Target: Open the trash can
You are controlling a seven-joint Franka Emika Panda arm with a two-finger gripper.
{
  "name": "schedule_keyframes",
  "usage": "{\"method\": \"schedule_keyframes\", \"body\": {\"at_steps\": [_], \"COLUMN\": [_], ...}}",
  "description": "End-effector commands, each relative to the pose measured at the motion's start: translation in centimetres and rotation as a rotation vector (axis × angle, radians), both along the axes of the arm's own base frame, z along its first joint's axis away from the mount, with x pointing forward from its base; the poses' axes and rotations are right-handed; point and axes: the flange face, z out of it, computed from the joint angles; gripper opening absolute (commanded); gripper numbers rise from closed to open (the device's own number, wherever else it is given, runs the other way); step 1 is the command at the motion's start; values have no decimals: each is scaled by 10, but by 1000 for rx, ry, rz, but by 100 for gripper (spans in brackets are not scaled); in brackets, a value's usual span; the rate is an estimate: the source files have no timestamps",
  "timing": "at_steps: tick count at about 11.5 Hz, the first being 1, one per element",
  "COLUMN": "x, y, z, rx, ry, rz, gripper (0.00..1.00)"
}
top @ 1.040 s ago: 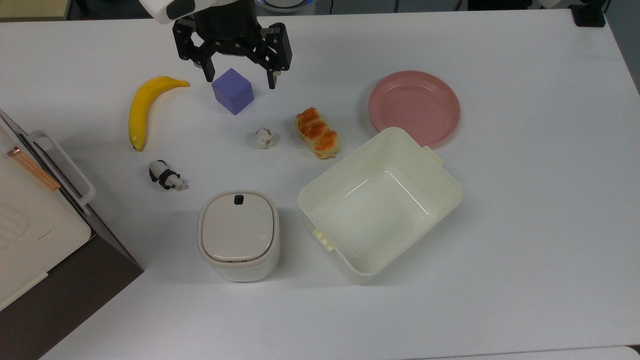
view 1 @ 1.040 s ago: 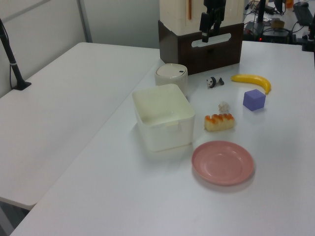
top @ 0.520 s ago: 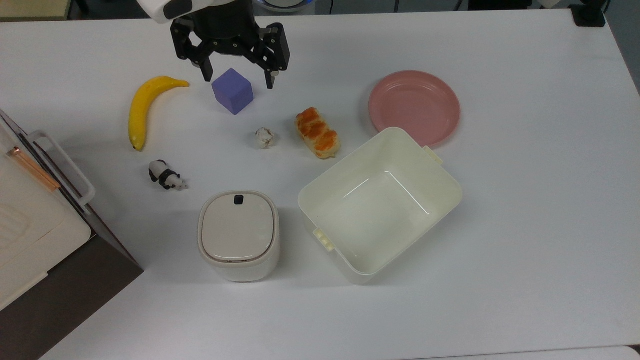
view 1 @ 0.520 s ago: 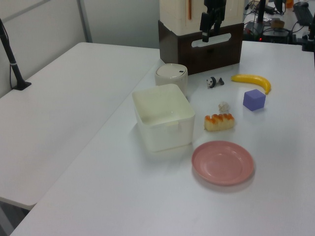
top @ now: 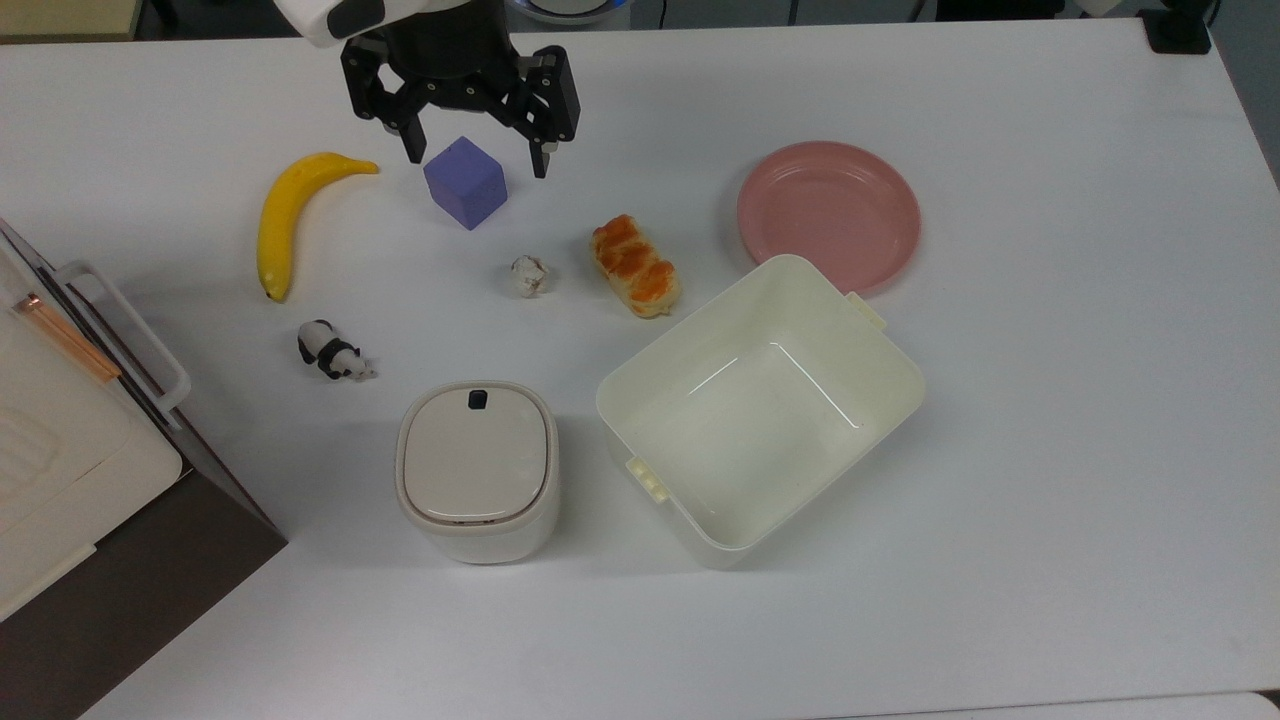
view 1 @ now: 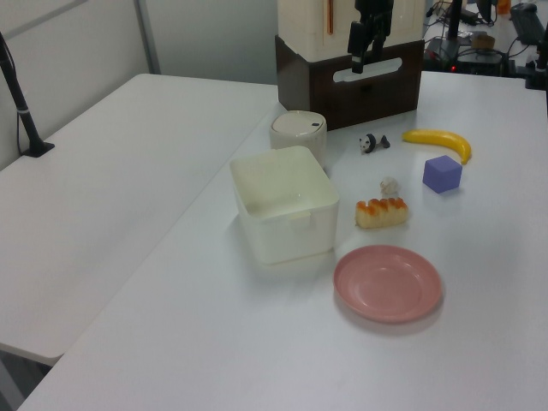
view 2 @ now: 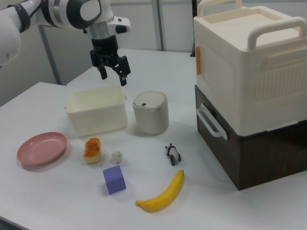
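Cream trash can (top: pixel 477 472), lid shut | gripper (top: pixel 478 168) spread wide, empty, raised well apart from it

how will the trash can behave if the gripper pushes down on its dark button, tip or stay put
The trash can looks squat with a broad flat base, so a downward press probably won't tip it. Its button sits near the rim, off centre, so slight rocking is possible. It looks like light plastic on a smooth table, so any sideways push may slide it.
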Motion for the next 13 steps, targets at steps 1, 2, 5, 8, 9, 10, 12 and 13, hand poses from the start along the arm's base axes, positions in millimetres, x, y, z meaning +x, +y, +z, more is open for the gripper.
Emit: {"method": "schedule_keyframes", "body": {"at_steps": [1,2,5,8,9,10,12,13], "x": [-5,-5,-6,-6,-6,-6,-5,-6], "y": [-5,-6,-3,-2,-1,-1,0,0], "z": [6,8,9,8,8,8,7,6], "rx": [19,19,17,12,10,11,10,10], "ry": [18,13,12,13,14,16,17,20], "rz": [-20,-22,-15,-8,6,11,17,20], "gripper": [100,100,100,100,100,100,100,100]}}
